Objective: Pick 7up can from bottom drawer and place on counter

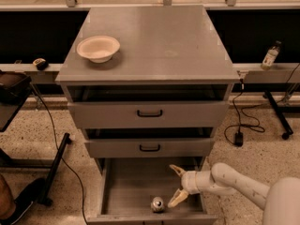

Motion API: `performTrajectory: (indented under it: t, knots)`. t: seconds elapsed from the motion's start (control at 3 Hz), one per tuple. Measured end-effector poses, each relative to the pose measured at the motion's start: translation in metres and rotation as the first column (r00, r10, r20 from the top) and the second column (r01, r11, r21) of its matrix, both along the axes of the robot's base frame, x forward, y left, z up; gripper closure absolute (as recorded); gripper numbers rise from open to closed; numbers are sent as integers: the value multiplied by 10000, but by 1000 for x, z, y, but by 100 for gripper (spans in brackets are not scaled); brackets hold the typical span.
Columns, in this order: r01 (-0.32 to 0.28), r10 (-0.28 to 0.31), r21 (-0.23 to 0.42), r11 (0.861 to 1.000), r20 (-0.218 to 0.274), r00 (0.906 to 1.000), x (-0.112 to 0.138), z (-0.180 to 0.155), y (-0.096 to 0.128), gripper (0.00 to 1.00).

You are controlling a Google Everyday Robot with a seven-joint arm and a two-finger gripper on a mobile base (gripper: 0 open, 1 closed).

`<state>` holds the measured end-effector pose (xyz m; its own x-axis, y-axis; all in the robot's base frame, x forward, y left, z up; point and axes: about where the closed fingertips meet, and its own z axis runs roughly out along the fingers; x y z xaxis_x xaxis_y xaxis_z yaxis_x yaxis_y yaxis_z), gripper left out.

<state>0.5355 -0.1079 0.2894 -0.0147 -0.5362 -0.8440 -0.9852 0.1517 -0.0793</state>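
Observation:
The 7up can [157, 204] stands upright near the front edge of the open bottom drawer [126, 191], its silver top facing up. My gripper [176, 185] is inside the drawer, just right of the can and slightly behind it, fingers spread open and empty. The lower fingertip [171, 203] is close to the can without touching it. The counter [164, 36] is the grey top of the cabinet above.
A cream bowl [98, 48] sits on the counter's left side. The two upper drawers [150, 113] are pulled out slightly above the bottom one. A small bottle [270, 56] stands on a ledge at right. Cables and a stand leg lie on the floor.

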Motion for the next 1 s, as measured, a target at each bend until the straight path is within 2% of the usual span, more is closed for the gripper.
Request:
performTrajectory:
  t: [0.33,0.67,1.0]
  knots:
    - [-727,726,-6,9974,-341,9968,-17,-34,10,0]
    - [-739,739,16,9973,-356,9966,-17,-34,11,0]
    - [-950,972,486,9943,-444,9943,-19,-40,20,18]
